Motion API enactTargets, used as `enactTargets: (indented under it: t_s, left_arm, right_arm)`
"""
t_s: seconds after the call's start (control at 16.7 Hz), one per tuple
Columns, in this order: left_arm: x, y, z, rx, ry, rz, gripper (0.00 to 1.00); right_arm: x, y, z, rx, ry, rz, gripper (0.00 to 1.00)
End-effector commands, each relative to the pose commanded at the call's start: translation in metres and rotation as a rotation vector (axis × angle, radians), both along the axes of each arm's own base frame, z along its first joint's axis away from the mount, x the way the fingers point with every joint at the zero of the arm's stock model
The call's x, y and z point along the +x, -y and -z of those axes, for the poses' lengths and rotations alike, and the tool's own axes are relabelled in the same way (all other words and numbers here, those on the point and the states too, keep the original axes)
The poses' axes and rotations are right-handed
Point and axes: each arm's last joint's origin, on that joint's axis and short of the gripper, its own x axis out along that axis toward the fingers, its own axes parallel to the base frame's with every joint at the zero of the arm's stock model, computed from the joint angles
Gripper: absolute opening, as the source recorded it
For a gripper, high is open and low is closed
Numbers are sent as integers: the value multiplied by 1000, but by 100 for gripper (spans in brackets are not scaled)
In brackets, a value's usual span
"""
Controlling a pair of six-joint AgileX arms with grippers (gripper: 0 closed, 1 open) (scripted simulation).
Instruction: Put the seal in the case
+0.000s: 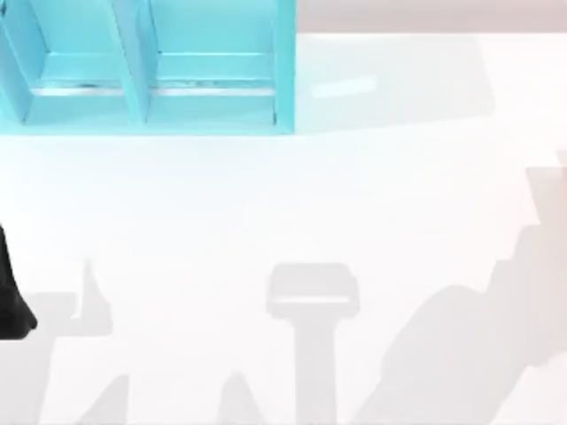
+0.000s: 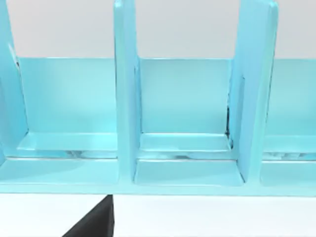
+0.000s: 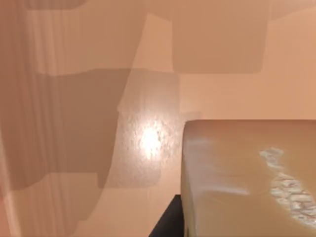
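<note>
While the tan-brown block seal [image 3: 247, 173] sits close under the right wrist | turquoise compartmented case [image 1: 151, 66] at the desk's far-left edge looks empty | placing remains | grip state: cannot tell

White table [image 1: 266, 204], soft grey shadows across it; pale wall strip [image 1: 425, 13] behind.

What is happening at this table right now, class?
A turquoise case with upright dividers stands at the table's far left. The left arm sits at the left edge, its wrist camera facing the case's open compartments. The right wrist view shows the tan seal very close, white print on one face. The seal is not yet in the case.
</note>
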Motion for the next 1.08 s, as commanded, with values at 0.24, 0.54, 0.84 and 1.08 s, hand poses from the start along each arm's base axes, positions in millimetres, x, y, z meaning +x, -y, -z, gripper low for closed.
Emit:
enactTargets:
  t_s: [0.24,0.54,0.84,1.08]
  left_arm:
    - [0,0,0,0,0,0,100]
    - [0,0,0,0,0,0,100]
    - [0,0,0,0,0,0,100]
    - [0,0,0,0,0,0,100]
  right_arm:
    - [-1,0,4,1,-1,0,0]
    - [-1,0,4,1,-1,0,30]
    - [-1,0,4,1,-1,0,68]
    - [-1,0,4,1,-1,0,98]
